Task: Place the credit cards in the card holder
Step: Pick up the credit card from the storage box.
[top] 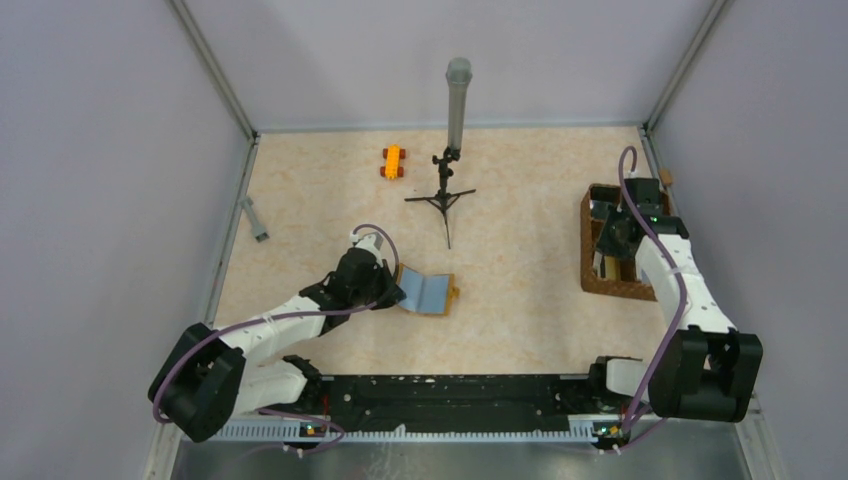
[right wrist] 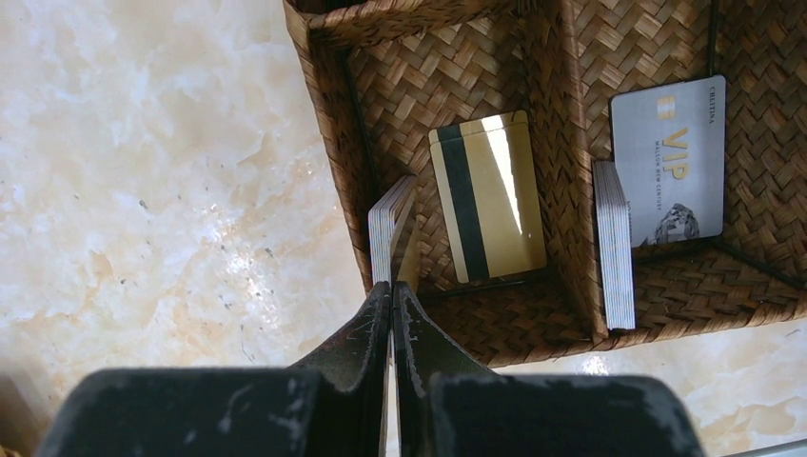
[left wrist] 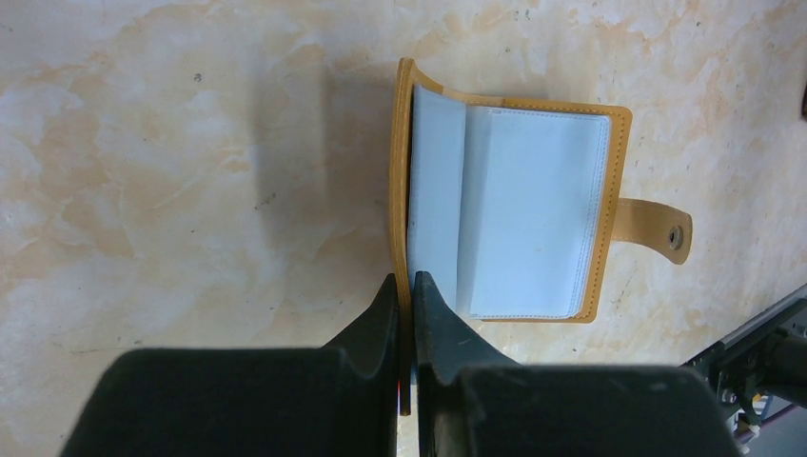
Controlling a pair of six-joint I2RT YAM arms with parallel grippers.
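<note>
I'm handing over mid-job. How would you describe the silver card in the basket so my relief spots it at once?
Find the brown wicker basket at the right of the overhead view. In the right wrist view, the silver card lies flat in the right-hand compartment. It reads VIP in gold, unlike the gold card with a black stripe next door.

An orange toy car sits near a black tripod; a wicker basket lies well right.
</note>
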